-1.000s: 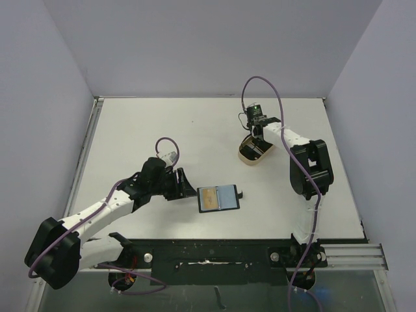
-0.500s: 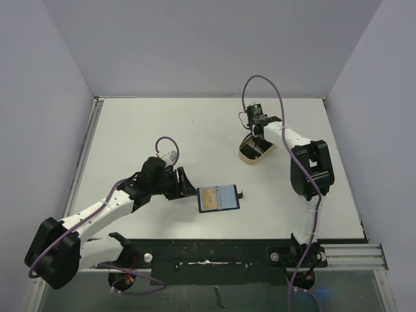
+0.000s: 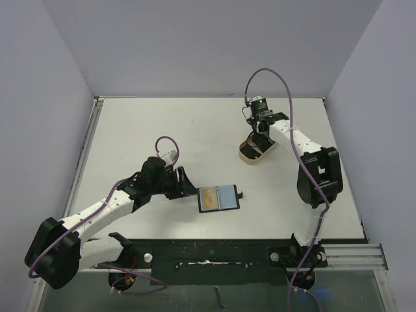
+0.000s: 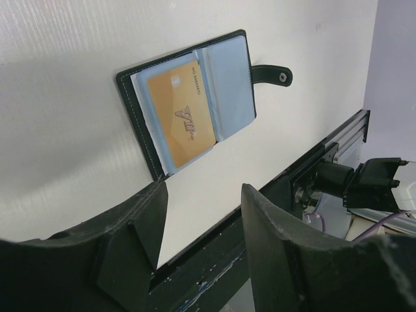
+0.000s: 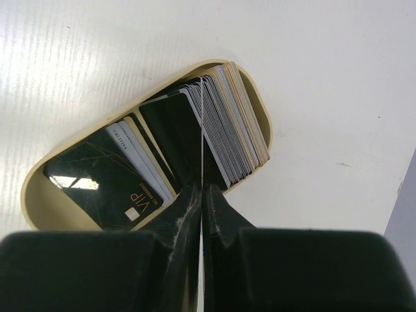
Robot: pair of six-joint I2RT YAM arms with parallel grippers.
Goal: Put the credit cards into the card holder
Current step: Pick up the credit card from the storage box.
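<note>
1. Right end effector (image 5: pixel 203 195) pinches one card (image 5: pixel 203 130) edge-on; it looks thin, stiff, light and slick, best gripped at an edge.
2. Other cards (image 5: pixel 227 123) stand in the tray (image 5: pixel 39 201).
3. Left end effector (image 4: pixel 201 214) gapes, empty, near the holder (image 4: pixel 195 97), which lies open on the table (image 4: pixel 65 97) with a gold card (image 4: pixel 182 120) inside.

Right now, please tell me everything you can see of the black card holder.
The card holder is a small black bifold wallet, leather-like with light stitching, lying open and flat on the white table. Two bluish-grey clear sleeves show inside; a gold card sits at the one nearer the left claw. A short strap tab with a snap sticks out from the opposite side. The open left claw is beside it, not touching.
</note>
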